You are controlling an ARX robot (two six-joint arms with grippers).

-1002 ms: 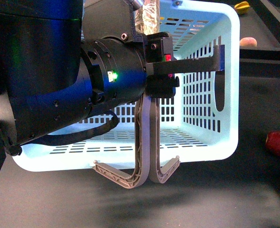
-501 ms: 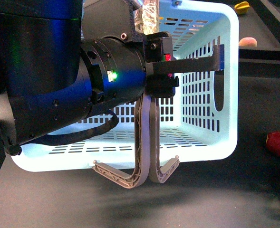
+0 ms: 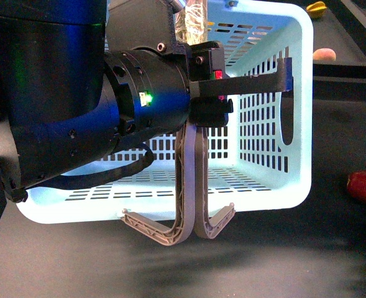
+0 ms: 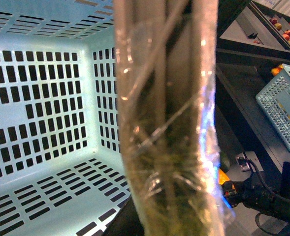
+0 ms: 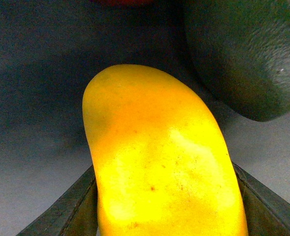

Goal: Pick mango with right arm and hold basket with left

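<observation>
Front view. The left arm (image 3: 77,105), bulky and glossy black with a small green light, covers the left part of the basket (image 3: 302,124). Its left end effector (image 3: 215,87) is closed about the two grey-brown handles (image 3: 192,180), which stand pressed together over the basket's middle. One black finger reaches on toward the basket's right wall. The pale turquoise basket stands on the dark surface (image 3: 332,261). Right of the basket lies a dark red fruit (image 3: 364,186). Just in front of it, at the frame edge, is a yellow sliver too cropped to identify.

Left wrist view. The handles (image 4: 164,123), wrapped in clear film, cross close before the basket's slotted floor (image 4: 41,191).

Right wrist view. The mango (image 5: 159,162) sits between the two dark fingers (image 5: 61,211) of the right end effector (image 5: 164,211), which is closed against its sides. A dark green rounded object (image 5: 243,59) lies just beyond the mango. Where the mango is relative to the basket cannot be told.
</observation>
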